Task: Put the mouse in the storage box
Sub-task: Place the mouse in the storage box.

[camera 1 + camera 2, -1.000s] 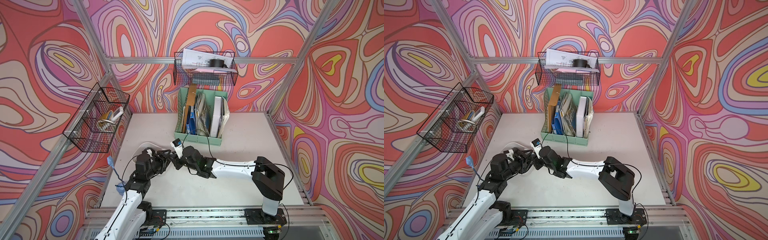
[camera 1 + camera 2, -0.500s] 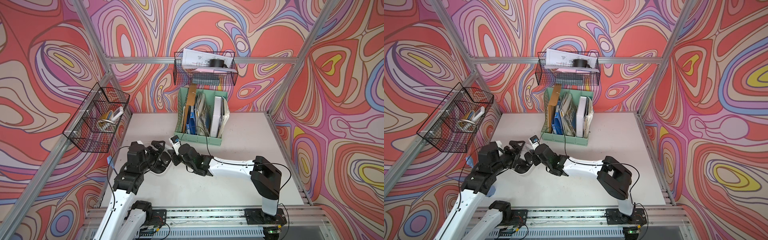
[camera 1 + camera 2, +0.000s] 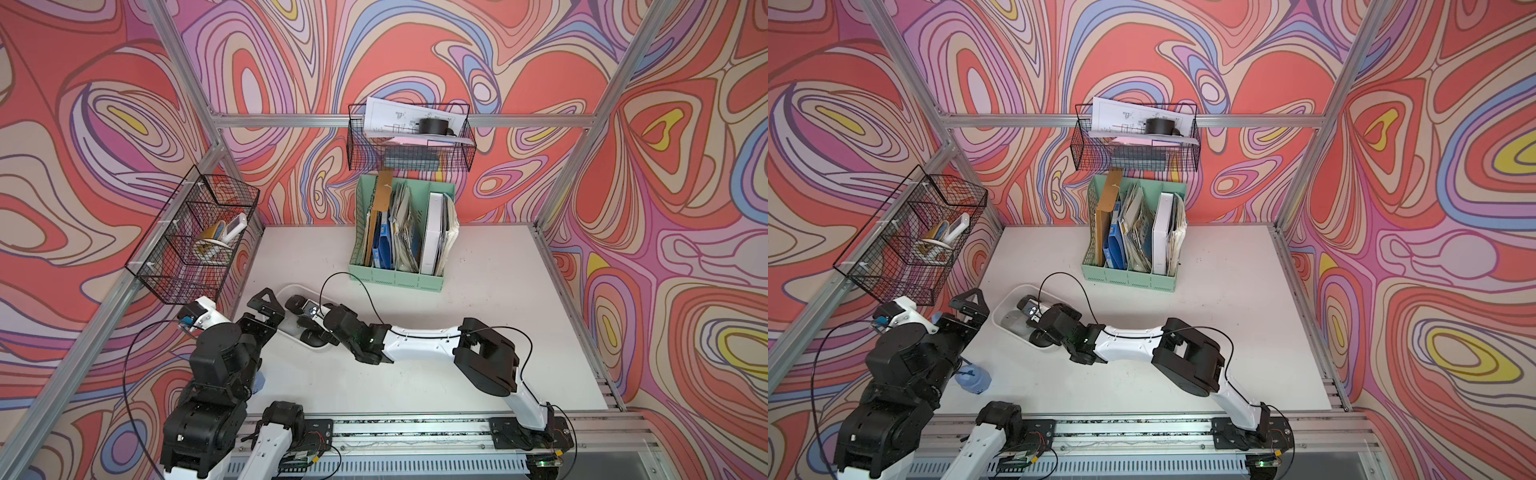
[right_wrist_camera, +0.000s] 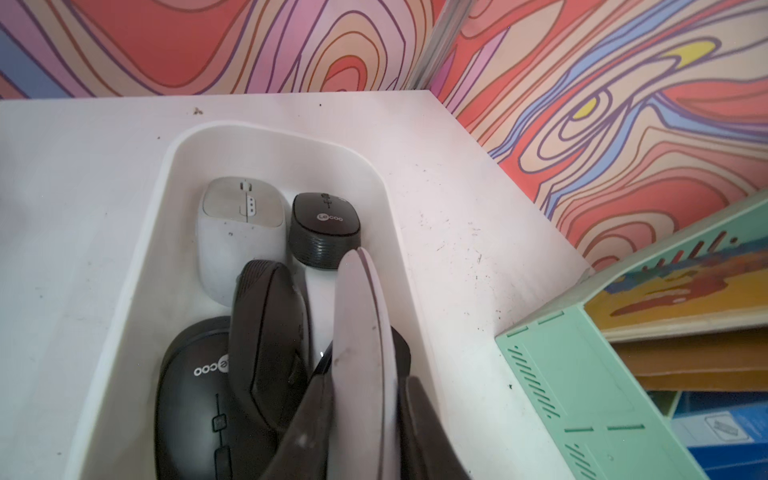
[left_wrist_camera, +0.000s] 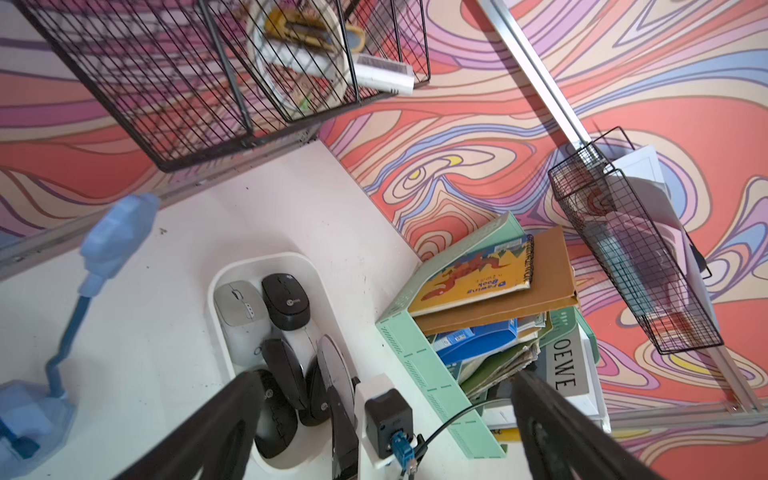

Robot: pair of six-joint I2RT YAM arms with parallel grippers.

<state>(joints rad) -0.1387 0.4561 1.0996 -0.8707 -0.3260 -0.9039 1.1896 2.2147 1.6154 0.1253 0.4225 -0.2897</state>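
The storage box (image 3: 286, 289) (image 3: 1000, 309) (image 5: 253, 259) (image 4: 266, 129) is a shallow white tub at the table's left. My right gripper (image 4: 363, 411) (image 3: 1026, 302) is shut on a flat pale-grey mouse (image 4: 361, 353) (image 5: 332, 365), held on edge inside the box. Several other mice lie in it: a white-grey one (image 4: 241, 232), a black one (image 4: 324, 228) and a larger black one (image 4: 195, 395). My left gripper (image 3: 270, 309) (image 3: 971, 311) (image 5: 386, 374) stands open and holds nothing, just left of the box.
A mint-green file organizer (image 3: 399, 249) full of books stands behind the box. Black wire baskets hang on the left wall (image 3: 195, 237) and the back wall (image 3: 411, 141). A light-blue plastic item (image 3: 973, 378) (image 5: 116, 232) sits near the left arm.
My left gripper has opened, let go of the mouse and drawn back to the left. The right gripper has kept its hold and moved the mouse further left into the box.
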